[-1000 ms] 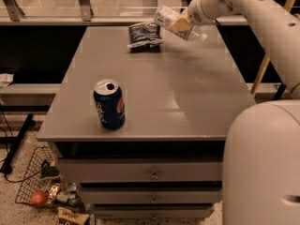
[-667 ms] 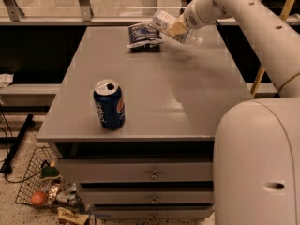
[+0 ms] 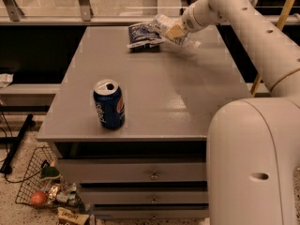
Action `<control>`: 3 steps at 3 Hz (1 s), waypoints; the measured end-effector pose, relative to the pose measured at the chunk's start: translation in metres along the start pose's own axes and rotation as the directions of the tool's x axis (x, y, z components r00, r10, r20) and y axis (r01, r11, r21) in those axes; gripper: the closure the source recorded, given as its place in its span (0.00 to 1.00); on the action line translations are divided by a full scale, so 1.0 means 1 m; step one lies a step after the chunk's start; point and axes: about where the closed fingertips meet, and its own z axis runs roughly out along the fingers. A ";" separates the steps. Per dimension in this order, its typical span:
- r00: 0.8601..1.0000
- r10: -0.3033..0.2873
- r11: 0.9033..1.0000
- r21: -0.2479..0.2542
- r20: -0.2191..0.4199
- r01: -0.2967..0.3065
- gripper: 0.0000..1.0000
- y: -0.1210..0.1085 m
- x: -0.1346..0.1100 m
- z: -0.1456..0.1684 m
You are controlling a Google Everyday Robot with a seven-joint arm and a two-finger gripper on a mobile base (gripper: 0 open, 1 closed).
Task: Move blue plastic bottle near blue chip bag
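Note:
The blue plastic bottle, clear with a pale label, is tilted just above the far part of the grey table. My gripper is opening around it, at the end of the white arm that reaches in from the right. The blue chip bag, dark blue crinkled foil with white print, lies on the table at the far edge. The bottle's left end is right beside the bag's right side, close above it; I cannot tell if they touch.
A dark blue soda can stands upright near the table's front left. Drawers sit under the tabletop. A wire basket with litter lies on the floor at lower left. My white body fills the lower right.
My gripper has carried the bottle a little left and down, closer to the chip bag. The can and the bag have not moved.

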 end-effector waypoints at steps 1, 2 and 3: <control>1.000 0.000 1.000 -0.005 -0.002 0.000 0.59 0.002 0.001 0.004; 1.000 0.000 1.000 -0.012 -0.005 0.000 0.28 0.005 0.002 0.008; 1.000 0.000 1.000 -0.016 -0.007 0.000 0.05 0.007 0.003 0.011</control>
